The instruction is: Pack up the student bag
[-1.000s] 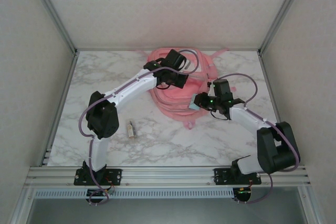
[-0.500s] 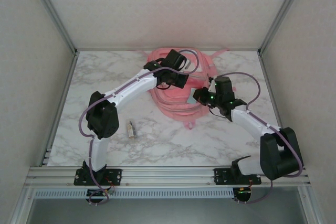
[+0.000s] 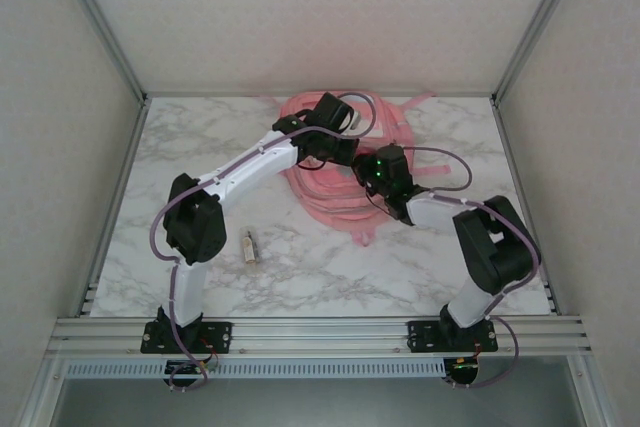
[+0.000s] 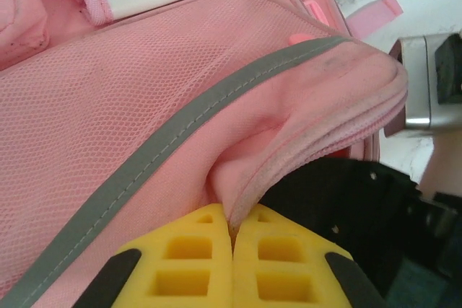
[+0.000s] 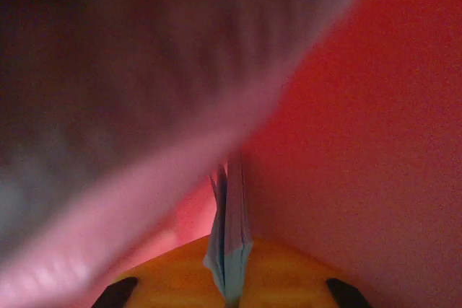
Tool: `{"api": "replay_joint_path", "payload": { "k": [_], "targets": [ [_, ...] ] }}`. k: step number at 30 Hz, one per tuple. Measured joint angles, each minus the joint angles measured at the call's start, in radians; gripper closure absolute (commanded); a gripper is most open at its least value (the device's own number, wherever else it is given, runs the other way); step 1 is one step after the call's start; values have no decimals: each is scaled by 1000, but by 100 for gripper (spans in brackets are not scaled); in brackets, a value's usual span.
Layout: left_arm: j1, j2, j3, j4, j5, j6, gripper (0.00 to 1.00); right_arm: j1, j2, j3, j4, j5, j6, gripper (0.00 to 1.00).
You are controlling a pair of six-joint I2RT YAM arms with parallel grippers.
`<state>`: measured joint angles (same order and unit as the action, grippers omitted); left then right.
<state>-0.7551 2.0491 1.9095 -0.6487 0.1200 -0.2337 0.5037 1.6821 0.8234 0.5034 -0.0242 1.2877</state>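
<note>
Right gripper (image 5: 229,288) clamps bluish sheets (image 5: 229,214) amid pink fabric (image 5: 361,142).

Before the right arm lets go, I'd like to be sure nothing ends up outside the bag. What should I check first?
1. Left gripper pinches a fold of the student bag at its opening: ok.
2. Right gripper is shut on the thin blue-white item: ok.
3. Right gripper is inside the bag, with pink fabric around it in the right wrist view: ok.
4. Item rests on the bag's bottom: cannot tell, the view is dark and blurred.
5. Everything is packed: not ok, a small tube lies on the table, apart from the bag.
</note>
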Motion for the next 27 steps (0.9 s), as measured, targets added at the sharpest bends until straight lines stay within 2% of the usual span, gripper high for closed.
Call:
{"api": "replay_joint_path", "payload": {
  "k": [4,5,8,12,14,18,27],
  "targets": [
    [9,-4,0,23,0,-15,100,21,45,24,58,84,75,89],
    [9,-4,0,24,1,-15,100,26,46,24,58,99,90,83],
    [8,-7,0,26,2,-16,100,34,43,30,14,130,118,55],
    [8,-21,0,37,3,-15,100,38,-2,50,-112,139,118,29],
    [9,-30,0,43,3,-15,100,39,-42,61,-198,146,103,21],
    [9,-37,0,46,13,-15,100,40,-131,68,-363,171,56,11],
    [8,-38,-14,45,17,-14,100,40,-264,76,-605,177,-92,10]
  ]
}}
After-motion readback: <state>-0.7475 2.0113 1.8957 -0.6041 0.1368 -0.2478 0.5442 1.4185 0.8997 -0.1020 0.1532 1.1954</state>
